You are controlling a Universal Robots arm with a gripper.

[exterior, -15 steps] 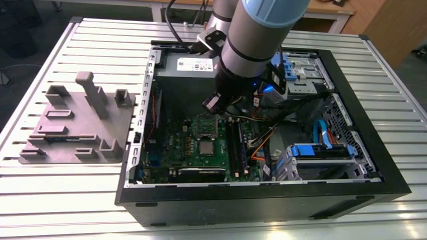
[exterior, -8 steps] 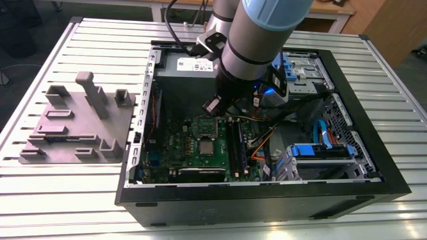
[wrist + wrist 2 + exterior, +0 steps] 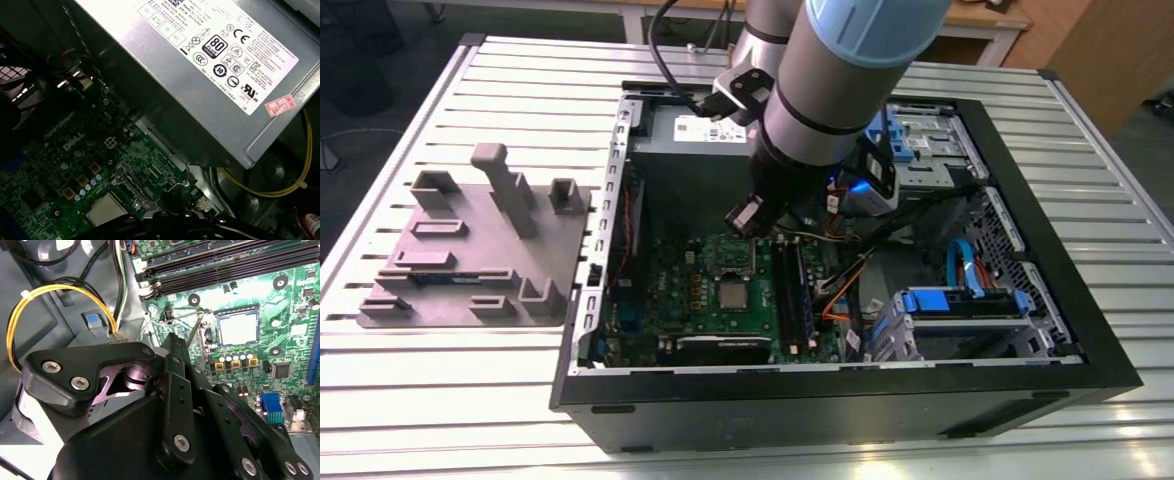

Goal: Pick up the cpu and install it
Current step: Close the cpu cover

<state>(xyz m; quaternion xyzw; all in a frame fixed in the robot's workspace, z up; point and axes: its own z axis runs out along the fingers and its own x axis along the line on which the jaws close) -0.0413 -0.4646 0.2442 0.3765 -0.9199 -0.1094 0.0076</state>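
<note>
cpu [image 3: 238, 328] already seated in socket at frame centre-right, tool [image 3: 744, 218] hovering just above it, gripper shut and empty; looks like install is done.

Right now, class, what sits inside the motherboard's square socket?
The cpu lies flat inside the socket, silver-grey top showing in both wrist views. The socket contacts under it are covered. The gripper hangs above the motherboard.

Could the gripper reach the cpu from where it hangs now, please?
Probably yes. The cpu lies face up in its socket on the motherboard, with nothing lying over it, and the gripper hangs a little above and beside it inside the open case.
</note>
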